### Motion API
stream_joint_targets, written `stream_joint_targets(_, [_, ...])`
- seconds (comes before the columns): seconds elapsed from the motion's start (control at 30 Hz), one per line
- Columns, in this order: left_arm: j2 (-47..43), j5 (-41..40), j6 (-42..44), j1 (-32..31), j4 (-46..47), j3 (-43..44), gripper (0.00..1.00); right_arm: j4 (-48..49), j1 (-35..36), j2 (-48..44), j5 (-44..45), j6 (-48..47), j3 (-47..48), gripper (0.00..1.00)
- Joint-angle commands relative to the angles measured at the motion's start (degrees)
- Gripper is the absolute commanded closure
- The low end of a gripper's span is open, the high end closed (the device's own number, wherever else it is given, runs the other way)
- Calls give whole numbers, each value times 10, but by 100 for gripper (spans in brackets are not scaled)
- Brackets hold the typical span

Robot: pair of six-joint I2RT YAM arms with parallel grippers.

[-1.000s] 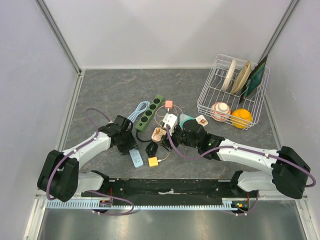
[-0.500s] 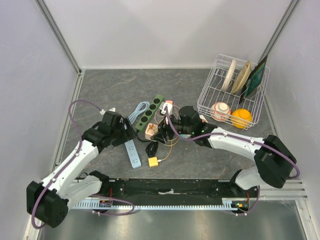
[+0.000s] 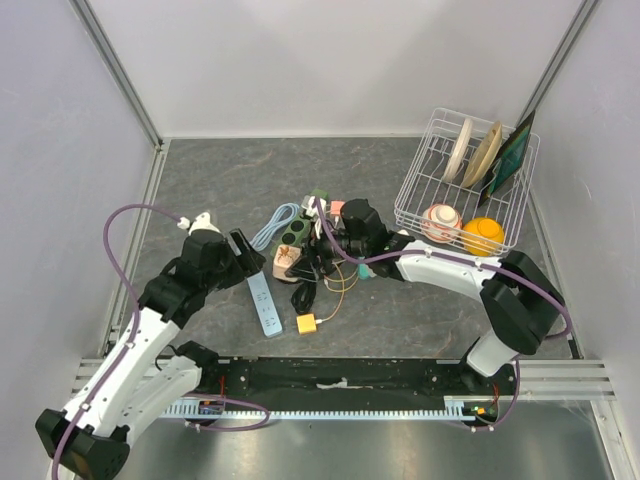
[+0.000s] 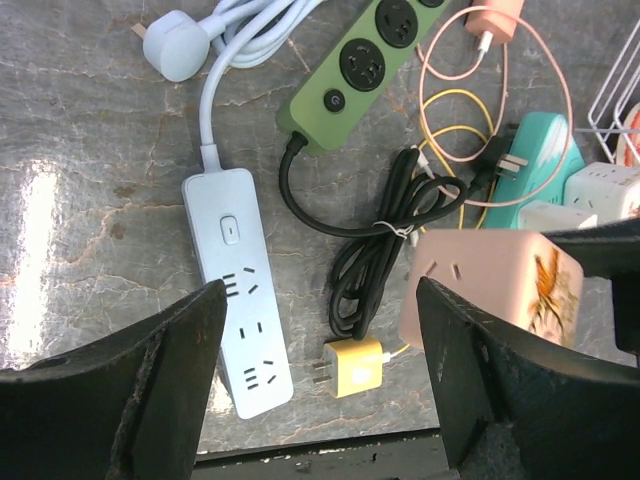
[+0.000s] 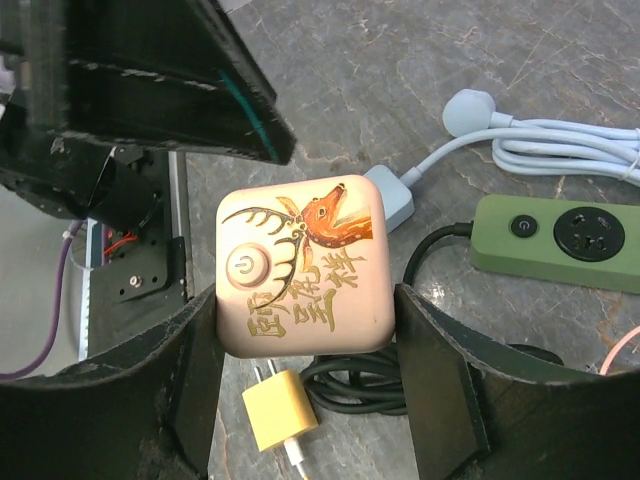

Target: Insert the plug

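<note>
Gripping a cream-pink cube adapter [image 5: 303, 265] by two opposite sides, the right pincer [image 5: 303, 300] shows the face printed with an antlered deer, a power symbol and brown characters to its own wrist camera. From the top camera the cube adapter sits near the middle of the frame, between the two arms, just right of the upper end of the white power strip [image 3: 263, 305] and at the lower left end of the green power strip [image 3: 297, 228]. The left pincer [image 4: 322, 295] is spread wide with nothing between its fingers [image 4: 110, 375]. It hangs over the white power strip, whose socket holes face up, and over a coiled black cable [image 4: 385, 240]. In the left wrist view the cube adapter fills the lower right, with two small slots on its side face. Whether it touches the left pincer's nearer finger cannot be told. A yellow charger [image 4: 350, 368] lies at the bottom of that view, beside the lower end of the white power strip and below the cable coil. The white strip's pale cord loops to a round white plug [image 4: 175, 40] in the upper left. A teal adapter [image 4: 540, 165] and a small pink charger [image 4: 495, 12], with thin pink and yellow wires, lie toward the upper right. On the grey stone-patterned worktop [image 3: 220, 170], a white wire dish rack [image 3: 415, 195] stands at the upper right of the top view, well apart from the strips, with plates and an orange bowl [image 3: 483, 235] in it.
</note>
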Motion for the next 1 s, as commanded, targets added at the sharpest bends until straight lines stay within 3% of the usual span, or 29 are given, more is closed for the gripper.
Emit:
stream_joint_targets(0.0, [-30,-23,19,-1,31,4,16,23,1,11,52,49,36,100])
stream_joint_targets(0.1, [-59,0,41,-1,71,-13,15,12,13,3,121,78,31,100])
stream_joint_targets(0.23, [-101,86,104,-1,176,-60,12,-18,21,-23,239,183,25,100])
stream_joint_targets(0.43, [-104,196,189,-4,274,-108,9,-94,22,-74,297,280,33,100])
stream_joint_targets(0.6, [-103,217,276,-24,308,-96,8,-158,22,-126,318,312,49,100])
stream_joint_targets(0.8, [-75,238,401,-92,347,-73,8,-167,22,-164,311,350,41,100])
stream_joint_targets(0.97, [-53,170,480,-185,383,-66,8,-166,30,-182,318,369,37,100])
